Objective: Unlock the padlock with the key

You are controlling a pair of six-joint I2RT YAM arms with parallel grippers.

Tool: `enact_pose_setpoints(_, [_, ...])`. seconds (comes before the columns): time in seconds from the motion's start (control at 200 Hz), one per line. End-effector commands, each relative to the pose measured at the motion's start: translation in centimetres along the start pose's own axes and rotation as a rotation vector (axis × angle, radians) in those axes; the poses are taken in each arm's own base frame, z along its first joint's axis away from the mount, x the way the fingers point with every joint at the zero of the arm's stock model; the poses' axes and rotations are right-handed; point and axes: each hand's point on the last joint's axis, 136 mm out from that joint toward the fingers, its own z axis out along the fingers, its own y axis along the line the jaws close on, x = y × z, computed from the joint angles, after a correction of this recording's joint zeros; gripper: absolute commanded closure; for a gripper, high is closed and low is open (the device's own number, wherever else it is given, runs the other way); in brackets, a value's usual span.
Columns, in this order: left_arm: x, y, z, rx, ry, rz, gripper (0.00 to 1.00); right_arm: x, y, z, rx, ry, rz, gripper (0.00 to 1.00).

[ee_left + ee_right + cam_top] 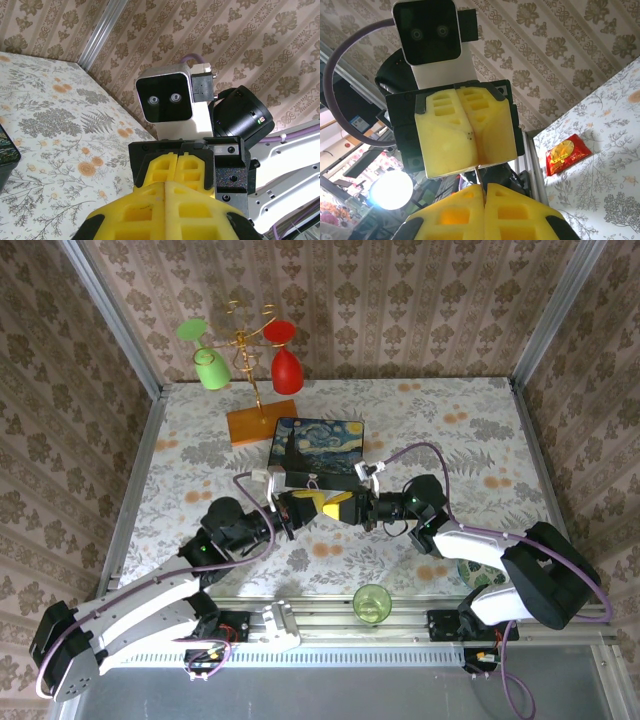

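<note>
My left gripper (327, 502) and right gripper (343, 508) meet tip to tip in mid-air, just in front of the dark blue painted box (318, 445). In the right wrist view a thin silvery sliver, the key (478, 175), bridges the small gap between them. It comes out of the seam of the shut left gripper (476, 166) and runs into the seam of my shut right gripper (484, 188). The left wrist view shows the left gripper (170, 184) pressed shut, with the right gripper (179, 159) shut straight ahead. The padlock is on the front of the box.
A wooden stand (262, 424) carrying a green glass (210, 368) and a red glass (286, 362) sits at the back left. A green cup (372, 602) stands at the table's front edge. A red packet (567, 152) lies on the floral cloth. Walls close three sides.
</note>
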Motion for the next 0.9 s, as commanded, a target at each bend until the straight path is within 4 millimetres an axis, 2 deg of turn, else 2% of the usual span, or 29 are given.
enact_pose_setpoints(0.0, [0.3, 0.6, 0.0, -0.013, -0.010, -0.005, 1.00, 0.3, 0.9, -0.1, -0.043, -0.002, -0.035, 1.00])
enact_pose_setpoints(0.065, [0.6, 0.9, 0.0, -0.023, -0.006, -0.012, 1.00, 0.3, 0.8, -0.3, -0.037, -0.013, -0.031, 1.00])
enact_pose_setpoints(0.085, [0.7, 1.1, 0.0, -0.029, -0.007, -0.014, 0.91, 0.3, 0.8, -0.4, -0.034, -0.013, -0.030, 1.00])
enact_pose_setpoints(0.145, [0.8, 1.7, -0.3, -0.059, -0.021, -0.021, 0.45, 0.5, 0.4, -0.6, -0.020, -0.015, -0.020, 1.00])
enact_pose_setpoints(0.175, [0.7, 2.1, -0.5, -0.079, -0.030, -0.024, 0.06, 0.6, 0.1, -0.8, -0.004, -0.017, -0.013, 1.00])
enact_pose_setpoints(0.19, [0.6, 2.1, -0.6, -0.085, -0.036, -0.022, 0.01, 0.7, -0.1, -0.9, 0.004, -0.016, -0.010, 1.00])
enact_pose_setpoints(0.375, [-1.0, 3.8, -3.0, -0.213, -0.141, -0.037, 0.00, 2.6, -3.3, -2.5, 0.228, 0.055, -0.010, 1.00])
enact_pose_setpoints(0.48, [-1.2, 4.0, -3.4, -0.232, -0.141, -0.027, 0.00, 3.2, -4.6, -3.8, 0.350, 0.073, -0.023, 1.00])
enact_pose_setpoints(0.545, [-0.4, 5.2, -3.2, -0.278, -0.105, -0.023, 0.00, 3.6, -6.0, -4.6, 0.428, 0.081, -0.006, 1.00])
enact_pose_setpoints(0.665, [2.7, 10.0, -3.2, -0.437, 0.015, -0.108, 0.00, 3.8, -10.1, -7.0, 0.612, 0.049, 0.077, 1.00])
enact_pose_setpoints(0.76, [3.8, 11.5, -2.3, -0.416, 0.080, -0.137, 0.00, 4.5, -12.9, -8.7, 0.740, 0.044, 0.137, 1.00])
enact_pose_setpoints(0.895, [4.9, 13.4, -0.8, -0.466, 0.179, -0.068, 0.00, 5.3, -15.0, -9.3, 0.810, 0.039, 0.195, 1.00])
